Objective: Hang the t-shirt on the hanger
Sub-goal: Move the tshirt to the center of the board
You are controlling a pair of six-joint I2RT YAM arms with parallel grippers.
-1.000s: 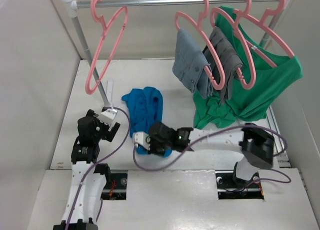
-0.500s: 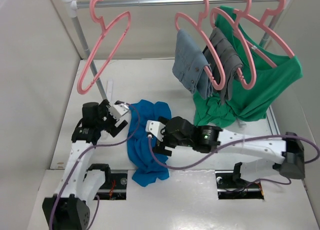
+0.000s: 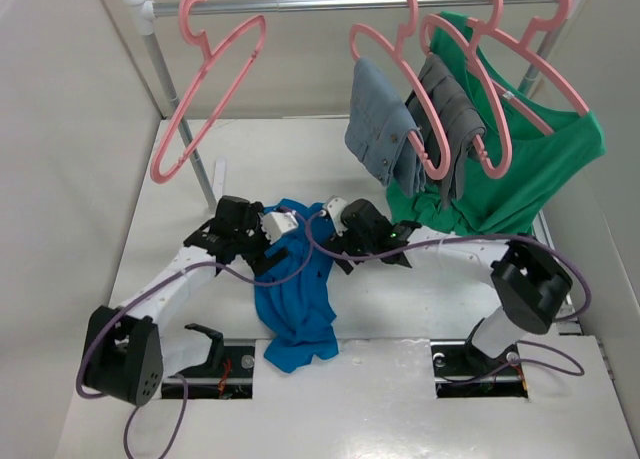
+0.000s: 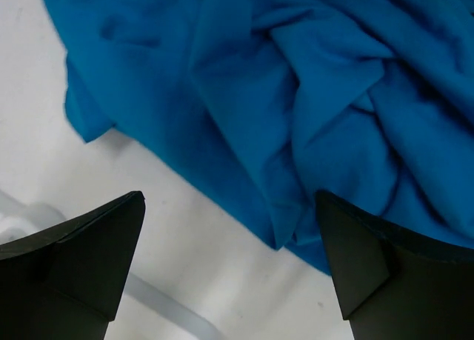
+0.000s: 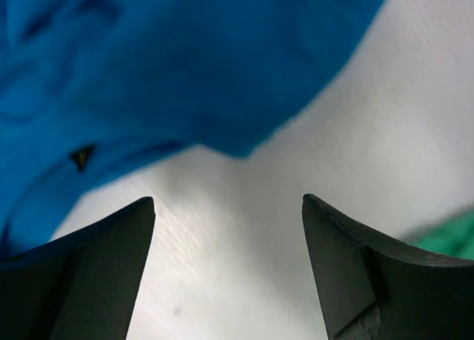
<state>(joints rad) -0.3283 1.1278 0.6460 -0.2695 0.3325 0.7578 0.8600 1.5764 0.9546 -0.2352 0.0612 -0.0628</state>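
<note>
On the table, between left gripper (image 4: 228, 199) and right gripper (image 5: 227, 199) — both wide, empty — t-shirt (image 3: 296, 304) lay crumpled: soft, light, sure to sag. Collar or shoulders looked the best hold; hanger (image 3: 205, 89) hung bare.

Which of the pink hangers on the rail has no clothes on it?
The leftmost hanger, which hangs alone and tilted at the left end of the rail. The other hangers, further right, carry grey clothes or a green shirt.
</note>
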